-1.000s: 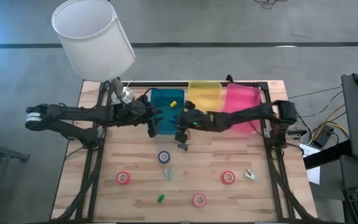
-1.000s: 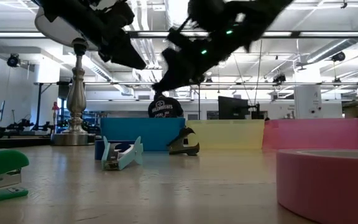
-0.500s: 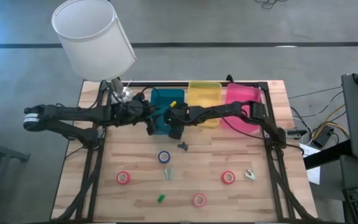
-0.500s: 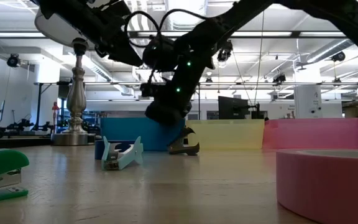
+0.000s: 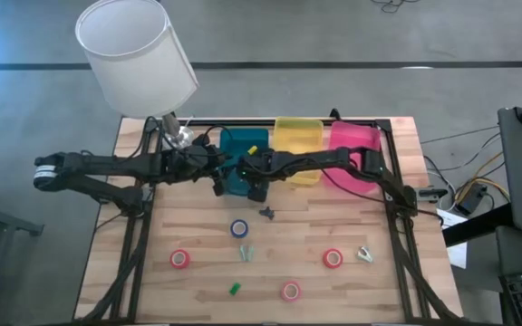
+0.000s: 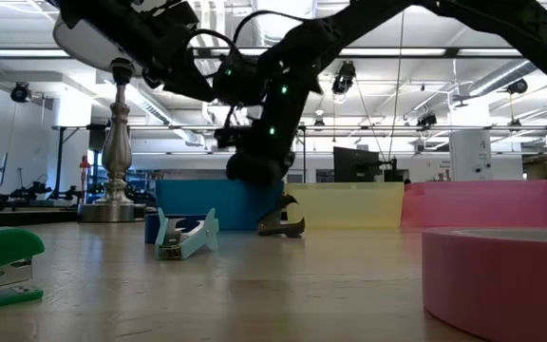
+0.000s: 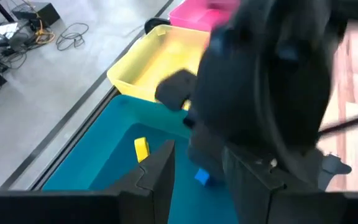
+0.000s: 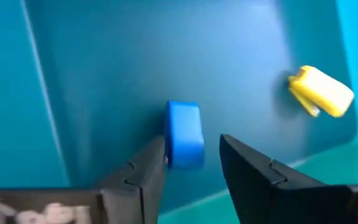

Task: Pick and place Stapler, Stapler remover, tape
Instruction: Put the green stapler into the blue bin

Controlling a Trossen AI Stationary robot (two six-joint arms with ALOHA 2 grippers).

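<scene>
Over the teal bin (image 5: 234,145), both your grippers crowd together.
Right gripper (image 8: 191,163) hangs released above a blue stapler (image 8: 185,134); left gripper (image 7: 197,177) is spread too, well above the bin.

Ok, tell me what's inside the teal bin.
The teal bin holds a blue stapler and a yellow stapler. The right claw hangs open just above the blue one. The arms hide part of the bin floor from above.

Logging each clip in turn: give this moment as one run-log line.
right gripper: open over teal bin | blue stapler lying in bin beside yellow stapler | left gripper: open, hovering above same bin
</scene>
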